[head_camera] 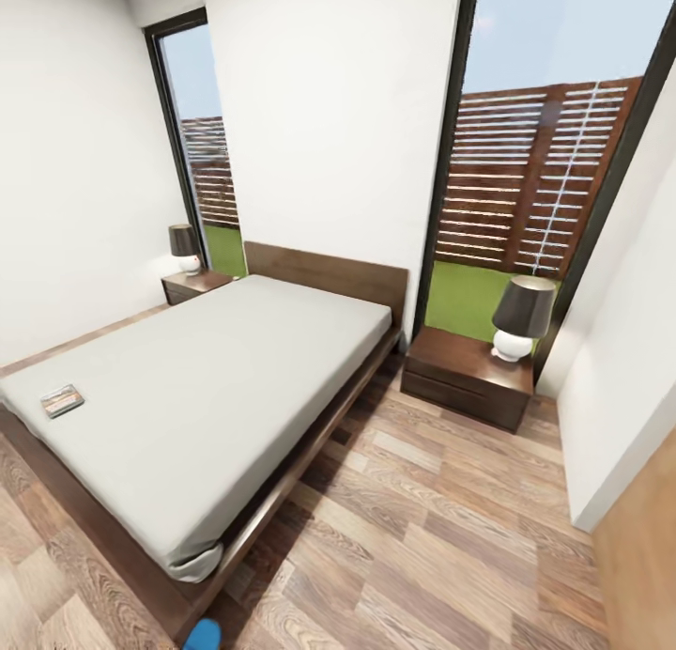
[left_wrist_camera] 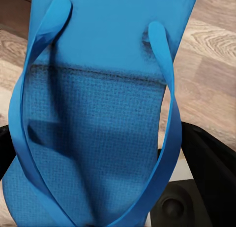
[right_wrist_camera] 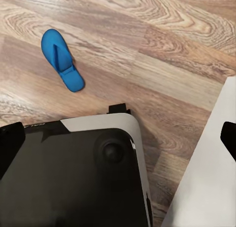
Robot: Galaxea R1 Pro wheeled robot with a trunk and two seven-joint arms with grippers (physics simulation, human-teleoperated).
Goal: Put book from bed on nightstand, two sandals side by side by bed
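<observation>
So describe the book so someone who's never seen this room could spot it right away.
Start at the big bed with the light-grey mattress filling the left of the head view. Follow the mattress away from the headboard to its near left corner: the book lies flat there. It is the one small dark, orange-banded thing on the plain grey surface.

Book (head_camera: 62,400) on bed (head_camera: 207,387) nr foot; nightstand (head_camera: 467,376) w/ lamp (head_camera: 521,317).
</observation>
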